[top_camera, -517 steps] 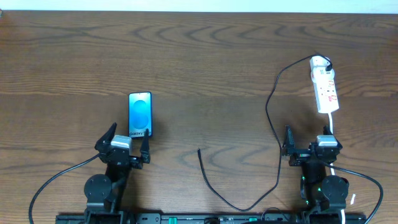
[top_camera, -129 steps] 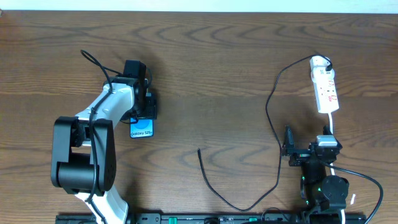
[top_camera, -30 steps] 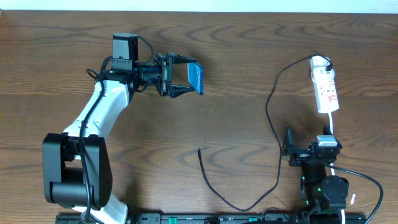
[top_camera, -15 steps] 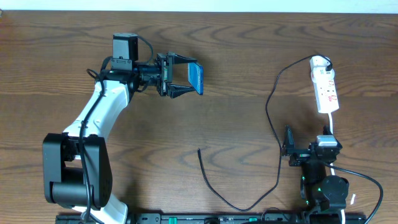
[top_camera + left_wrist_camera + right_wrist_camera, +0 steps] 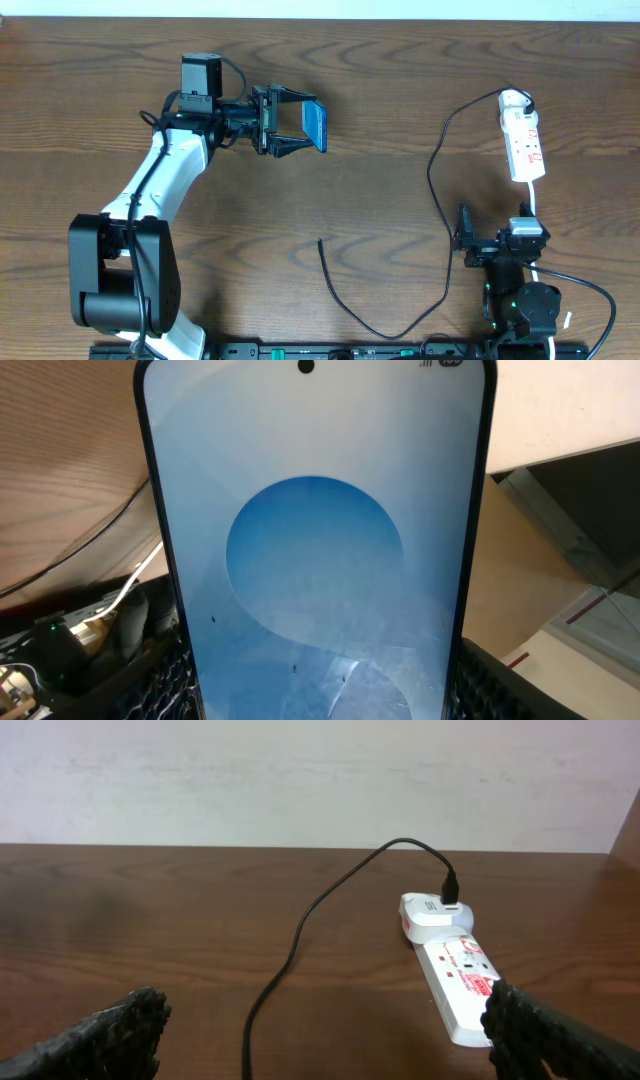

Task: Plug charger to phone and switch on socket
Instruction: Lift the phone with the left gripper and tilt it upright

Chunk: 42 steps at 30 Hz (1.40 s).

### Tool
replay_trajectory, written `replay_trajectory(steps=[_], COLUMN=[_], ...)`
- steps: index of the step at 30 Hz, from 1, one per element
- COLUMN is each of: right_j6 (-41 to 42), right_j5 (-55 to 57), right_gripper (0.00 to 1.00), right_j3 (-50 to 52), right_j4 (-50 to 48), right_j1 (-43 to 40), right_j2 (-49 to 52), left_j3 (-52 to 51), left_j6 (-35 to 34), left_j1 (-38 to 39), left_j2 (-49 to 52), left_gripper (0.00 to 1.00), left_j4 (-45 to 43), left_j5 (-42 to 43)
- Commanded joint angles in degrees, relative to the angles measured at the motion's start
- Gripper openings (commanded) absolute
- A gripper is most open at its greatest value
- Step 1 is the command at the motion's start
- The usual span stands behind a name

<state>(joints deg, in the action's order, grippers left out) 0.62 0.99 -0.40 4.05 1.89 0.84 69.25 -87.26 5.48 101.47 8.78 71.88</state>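
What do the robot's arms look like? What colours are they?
The left arm has smooth white tubes joined by chunky black joints. The right arm is mostly black with a tiny green light. The left gripper and right gripper are black, each with two fingers that have bumpy pads. Thin black cables trail from them.

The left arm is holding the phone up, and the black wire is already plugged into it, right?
Not quite. The left gripper holds the phone up, but the charger is not plugged into it: in the overhead view its free tip lies on the table, well apart from the phone.
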Motion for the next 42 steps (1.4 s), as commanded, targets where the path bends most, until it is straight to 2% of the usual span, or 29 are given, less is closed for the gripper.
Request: replay_trajectory(steps=[1,28,42], right_j6=[-0.26,-0.26,-0.26], right_j5=[-0.28,-0.28,-0.28], right_gripper=[0.99,0.99,0.99], right_j3=[0.09,0.09,0.09], right_j4=[0.22,0.24,0.22], right_j1=[0.46,0.46,0.46], right_j2=[-0.42,-0.42,-0.42], left_j3=[1.66,1.64,1.64], left_j6=[-0.52,0.2,10.49], left_j1=[0.0,0.02,0.02], left_j2=[-1.42,-1.42,-1.42], left_gripper=[0.07,0.08,0.07], left_j4=[-0.37,-0.39,-0.37], left_j5=[2.47,-0.13,-25.18])
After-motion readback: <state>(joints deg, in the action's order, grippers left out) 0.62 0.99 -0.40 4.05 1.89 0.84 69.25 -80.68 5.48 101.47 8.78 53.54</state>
